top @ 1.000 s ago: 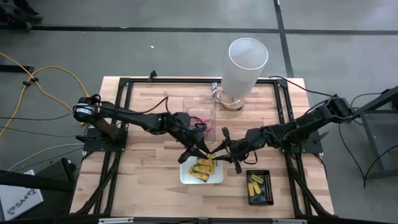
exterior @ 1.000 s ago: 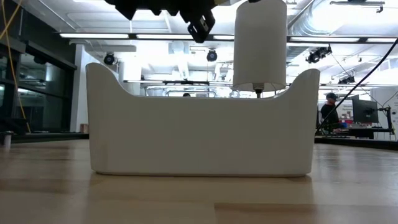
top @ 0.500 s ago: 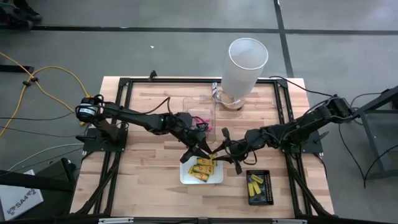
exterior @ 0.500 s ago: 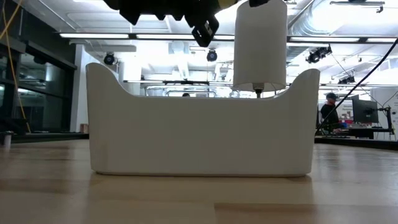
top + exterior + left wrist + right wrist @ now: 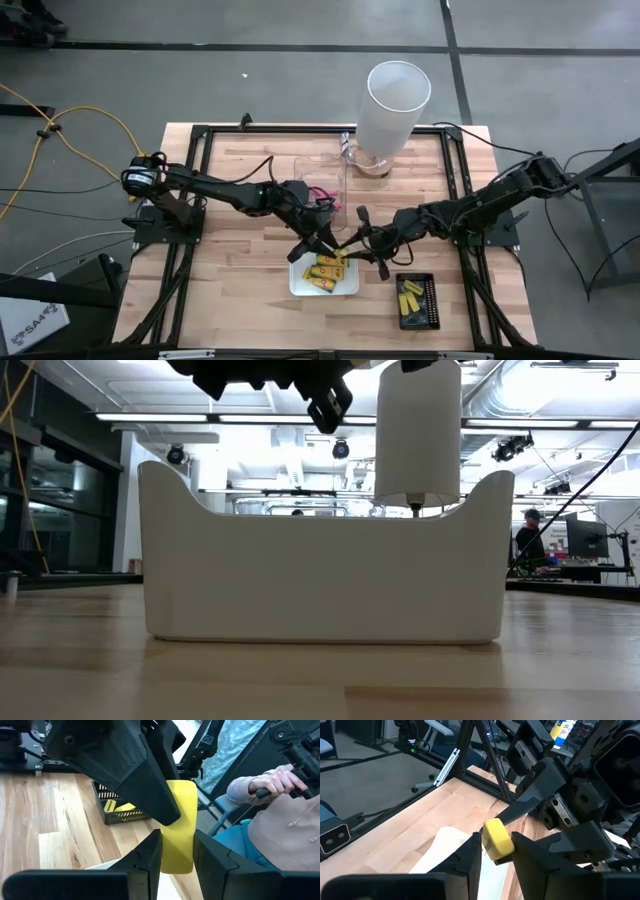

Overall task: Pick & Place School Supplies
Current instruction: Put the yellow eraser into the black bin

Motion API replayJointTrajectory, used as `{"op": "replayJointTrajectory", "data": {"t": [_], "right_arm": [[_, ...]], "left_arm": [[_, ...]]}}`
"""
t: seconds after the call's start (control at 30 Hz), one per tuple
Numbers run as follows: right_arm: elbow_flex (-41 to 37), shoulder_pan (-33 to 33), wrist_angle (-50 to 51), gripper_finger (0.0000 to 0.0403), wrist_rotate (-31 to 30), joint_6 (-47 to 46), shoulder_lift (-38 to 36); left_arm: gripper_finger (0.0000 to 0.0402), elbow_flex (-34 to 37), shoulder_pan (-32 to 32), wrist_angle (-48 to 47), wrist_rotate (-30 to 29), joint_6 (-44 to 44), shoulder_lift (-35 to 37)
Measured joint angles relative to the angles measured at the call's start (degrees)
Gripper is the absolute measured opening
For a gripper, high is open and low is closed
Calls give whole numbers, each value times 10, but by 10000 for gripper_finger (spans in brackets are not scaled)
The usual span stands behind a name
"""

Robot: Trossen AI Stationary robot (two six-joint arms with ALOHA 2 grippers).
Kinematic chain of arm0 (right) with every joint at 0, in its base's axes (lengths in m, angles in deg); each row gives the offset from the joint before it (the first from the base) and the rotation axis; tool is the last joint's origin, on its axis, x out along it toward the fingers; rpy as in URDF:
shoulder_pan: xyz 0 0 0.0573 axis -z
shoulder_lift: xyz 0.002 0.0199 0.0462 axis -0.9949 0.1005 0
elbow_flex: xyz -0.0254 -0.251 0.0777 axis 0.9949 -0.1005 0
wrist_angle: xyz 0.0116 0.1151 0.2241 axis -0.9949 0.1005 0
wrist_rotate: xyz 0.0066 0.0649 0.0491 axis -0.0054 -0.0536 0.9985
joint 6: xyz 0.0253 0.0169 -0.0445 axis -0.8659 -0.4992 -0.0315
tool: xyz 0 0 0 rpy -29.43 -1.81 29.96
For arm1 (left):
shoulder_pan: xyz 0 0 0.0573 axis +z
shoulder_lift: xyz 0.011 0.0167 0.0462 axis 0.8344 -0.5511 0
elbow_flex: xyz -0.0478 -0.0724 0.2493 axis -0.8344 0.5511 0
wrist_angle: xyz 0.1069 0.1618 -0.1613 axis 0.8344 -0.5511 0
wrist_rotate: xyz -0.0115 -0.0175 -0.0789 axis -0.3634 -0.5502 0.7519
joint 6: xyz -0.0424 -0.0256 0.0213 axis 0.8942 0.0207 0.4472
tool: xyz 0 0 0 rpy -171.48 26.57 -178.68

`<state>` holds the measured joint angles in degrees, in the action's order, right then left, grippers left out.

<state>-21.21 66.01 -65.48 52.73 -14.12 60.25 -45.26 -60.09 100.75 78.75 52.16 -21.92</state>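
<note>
Both grippers meet over the far right corner of the white tray [image 5: 297, 285], which holds several yellow-orange packets [image 5: 325, 272]. Between them hangs one small plain yellow block [image 5: 179, 827]. My left gripper [image 5: 334, 247] comes from the table's left and my right gripper [image 5: 351, 250] from the right, and each is shut on this block [image 5: 496, 839]. In the low view the tray's white wall [image 5: 320, 570] fills the middle, with dark gripper parts [image 5: 327, 405] above it. My left gripper pinches the block's lower part [image 5: 176, 860] between its two fingers, coming nearly level from the table's left. The block stands upright, clear of the tray. My right gripper pinches the same block at its sides [image 5: 490, 851] between its two fingers, coming nearly level from the table's right. One of its fingers [image 5: 145, 785] covers the block's upper corner in the left wrist view. The block is clear of the tray.
A black tray [image 5: 428, 300] with yellow blocks [image 5: 409, 300] sits at the near right. A clear tray [image 5: 318, 180] and a tall white cylinder [image 5: 394, 108] stand farther back. Beyond the table a person's hand [image 5: 272, 782] grips a dark handle.
</note>
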Motion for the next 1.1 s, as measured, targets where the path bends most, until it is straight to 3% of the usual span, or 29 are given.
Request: {"op": "replayJointTrajectory", "data": {"t": [0.4,0.7,1.1], "right_arm": [[0,0,-2,35,14,1,0],[0,0,-2,37,14,0,0],[0,-1,0,31,19,-3,0]], "left_arm": [[92,0,0,0,3,-3,0],[97,0,0,3,1,-5,0],[184,0,0,5,-3,-31,1]]}}
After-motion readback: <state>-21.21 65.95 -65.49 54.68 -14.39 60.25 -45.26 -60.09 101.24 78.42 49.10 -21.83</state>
